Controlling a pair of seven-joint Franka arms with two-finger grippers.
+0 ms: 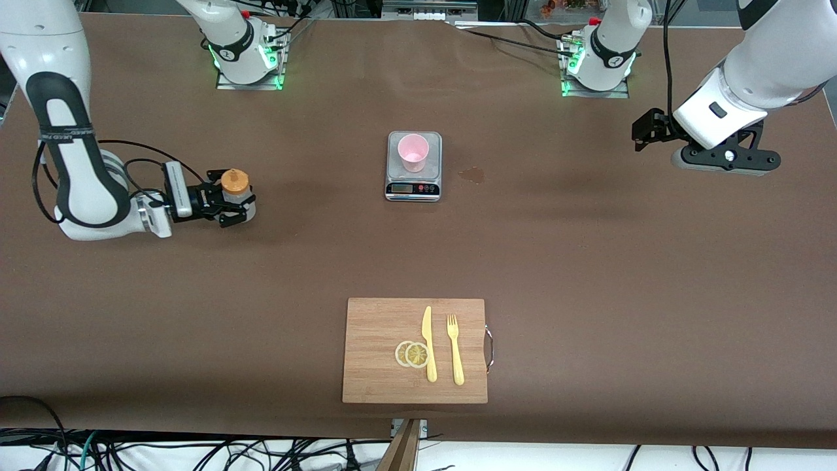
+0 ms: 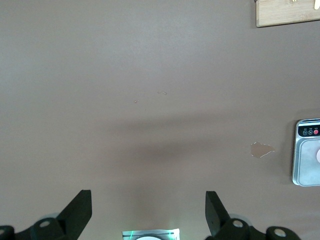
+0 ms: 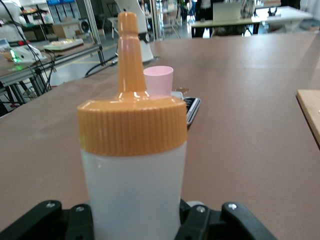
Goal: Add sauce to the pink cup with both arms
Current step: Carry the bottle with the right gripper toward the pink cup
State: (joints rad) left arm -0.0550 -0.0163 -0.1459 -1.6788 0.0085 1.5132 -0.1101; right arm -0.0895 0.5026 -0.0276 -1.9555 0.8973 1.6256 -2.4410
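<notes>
Nearest, sauce (image 3: 132,165) sits pinched upright in my right claw (image 1: 225,204); my left claw (image 2: 149,212) waits spread above the counter (image 1: 588,261).

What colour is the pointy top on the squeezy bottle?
Orange. The bottle's cap shows best in the right wrist view.

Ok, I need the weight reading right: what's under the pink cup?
The pink cup stands on a grey scale, on its platform above the display. The platform patch beneath the cup is hidden.

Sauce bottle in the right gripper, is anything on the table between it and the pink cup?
Nothing visible: bare table lies between the bottle in the right gripper and the cup on the scale.
</notes>
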